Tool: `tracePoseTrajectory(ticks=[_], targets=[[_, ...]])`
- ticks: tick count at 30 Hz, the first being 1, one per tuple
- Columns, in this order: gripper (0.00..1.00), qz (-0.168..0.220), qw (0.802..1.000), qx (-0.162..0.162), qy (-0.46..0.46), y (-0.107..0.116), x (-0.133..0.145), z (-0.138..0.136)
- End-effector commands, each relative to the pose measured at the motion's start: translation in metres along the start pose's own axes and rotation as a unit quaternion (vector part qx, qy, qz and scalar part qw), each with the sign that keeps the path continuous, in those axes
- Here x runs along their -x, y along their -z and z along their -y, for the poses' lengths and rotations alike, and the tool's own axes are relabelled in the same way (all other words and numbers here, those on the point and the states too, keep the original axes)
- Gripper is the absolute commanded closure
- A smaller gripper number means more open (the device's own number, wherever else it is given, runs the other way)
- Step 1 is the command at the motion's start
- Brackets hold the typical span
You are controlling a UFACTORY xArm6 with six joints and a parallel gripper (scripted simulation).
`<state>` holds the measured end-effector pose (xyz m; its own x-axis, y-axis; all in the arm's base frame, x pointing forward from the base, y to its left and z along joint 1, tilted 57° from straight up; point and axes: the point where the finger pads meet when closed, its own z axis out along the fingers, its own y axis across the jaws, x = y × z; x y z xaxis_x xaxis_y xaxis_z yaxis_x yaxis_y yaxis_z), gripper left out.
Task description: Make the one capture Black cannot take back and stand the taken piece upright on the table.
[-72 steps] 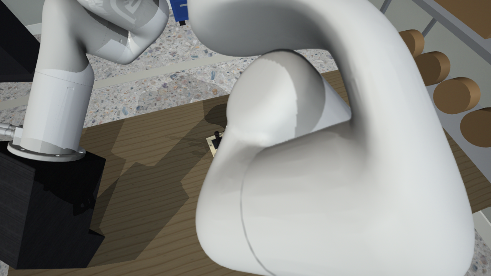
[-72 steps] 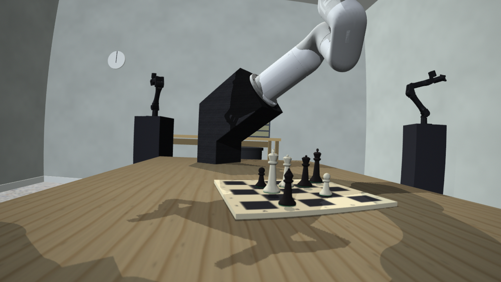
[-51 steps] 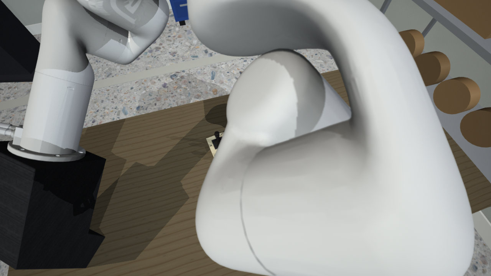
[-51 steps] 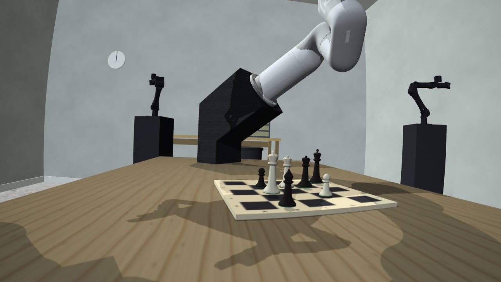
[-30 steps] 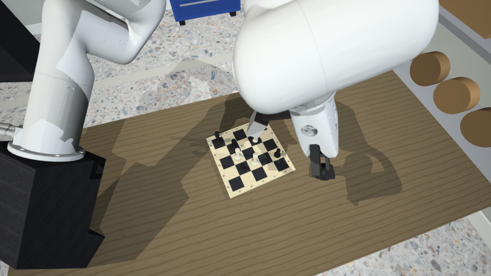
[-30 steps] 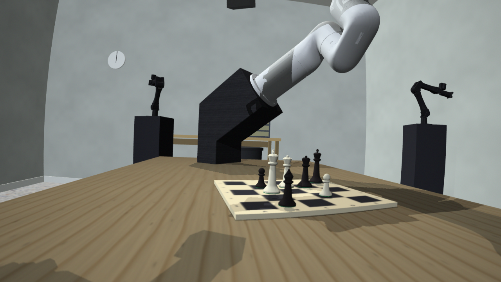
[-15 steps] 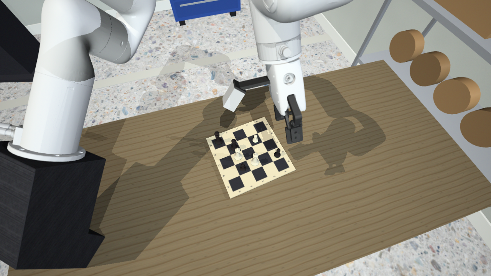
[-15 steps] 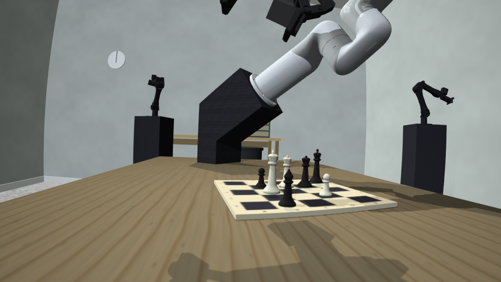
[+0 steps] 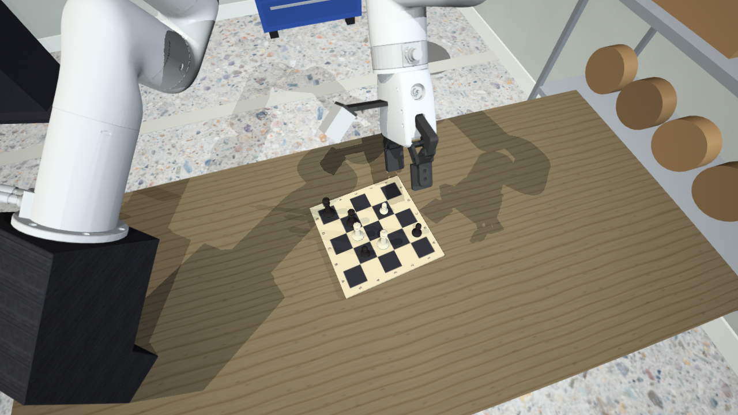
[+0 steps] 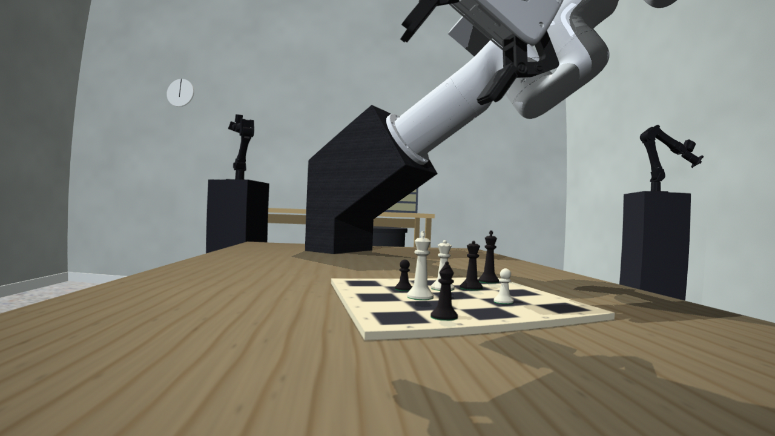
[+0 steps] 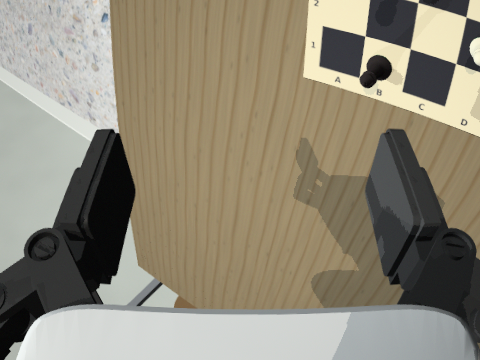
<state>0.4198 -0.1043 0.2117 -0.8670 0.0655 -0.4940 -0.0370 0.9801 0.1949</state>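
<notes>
- The gripper [image 9: 407, 173] [image 10: 444, 69] [image 11: 250, 159] hangs above the table [image 9: 464, 309] [image 10: 217, 352] [image 11: 225, 150] with its fingers spread wide and nothing between them.
- The likely target is the black pawn [image 9: 364, 252] [image 10: 403, 279] on B4 (the white king's capture there looks like the only one Black cannot answer).
- In the top view, that pawn lies left and to the near side of the fingers, over the board [image 9: 406, 254] [image 10: 390, 335] [image 11: 340, 15]; the wrist view does not show it.
- Its long axis stands upright, whereas the fingers seem to come in at a slant, so the coming move probably calls for travel to the left and a straighter downward aim.
- The white king [image 9: 382, 241] [image 10: 421, 270] stands on B3, one square to the pawn's right in the top view; the white queen [image 9: 357, 231] [image 10: 444, 252] stands on C4, on its far side.
- With those two taller neighbours so near, wide fingers could knock either; the left and near sides look like the easier room for them.
- The one arm has both lifts to do, pawn first, then king onto B4.

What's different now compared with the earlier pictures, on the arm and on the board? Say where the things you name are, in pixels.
The arm has swung off the top camera's view of the chessboard [image 9: 330, 272] [image 10: 357, 327] [image 11: 317, 17]. In the exterior view the gripper [image 9: 407, 179] [image 10: 449, 67] [image 11: 250, 159] has come down into the picture, now above the pieces and open. It has neither taken hold of nor let go of anything visible. The board and its chess pieces look unmoved, all upright.
</notes>
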Motion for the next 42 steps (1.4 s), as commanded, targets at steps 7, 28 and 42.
tracePoseTrajectory(ticks=[7,28,42], targets=[[0.0,-0.056,0.993,-0.049,0.087,0.008,-0.008,-0.041],[0.0,-0.13,0.956,-0.122,0.234,0.02,-0.019,-0.106],[0.0,-0.199,0.881,-0.197,0.38,0.034,-0.031,-0.175]])
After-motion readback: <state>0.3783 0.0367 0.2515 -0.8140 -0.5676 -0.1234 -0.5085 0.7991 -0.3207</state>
